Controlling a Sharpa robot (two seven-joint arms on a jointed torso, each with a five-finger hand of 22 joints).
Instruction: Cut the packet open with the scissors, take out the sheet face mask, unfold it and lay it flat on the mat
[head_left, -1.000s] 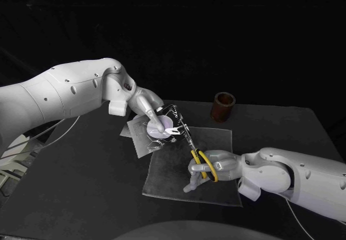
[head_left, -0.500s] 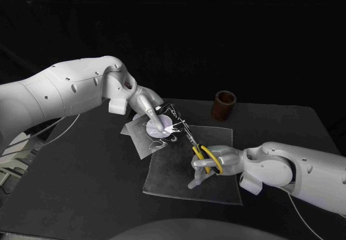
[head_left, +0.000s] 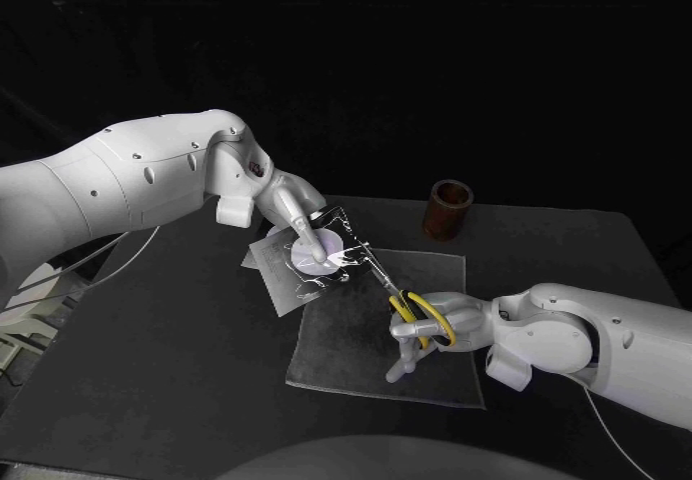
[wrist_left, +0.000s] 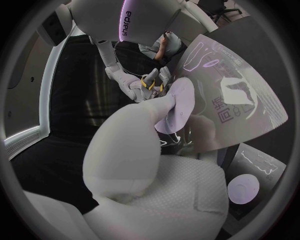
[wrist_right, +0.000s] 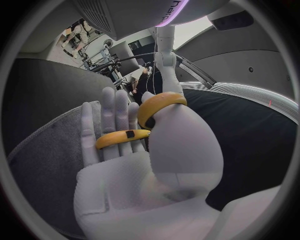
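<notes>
So the left robot hand (head_left: 297, 224) is clamped on the packet (head_left: 320, 262), holding it up over the mat's (head_left: 340, 352) far corner. The right robot hand (head_left: 436, 326) grips the yellow scissors (head_left: 389, 287), blades reaching the packet.

Head camera looks down on the table (head_left: 562, 250); both close wrist fisheyes seemingly share the scissors (wrist_right: 119, 138).

Glossy white, rounded shells form the left arm (head_left: 101, 190), dotted with small dark screws (head_left: 149, 180), and the right arm (head_left: 606, 345); a thin pale cable (head_left: 116, 258) hangs below; left hand (head_left: 306, 228) and right hand (head_left: 430, 325) are matte silver
</notes>
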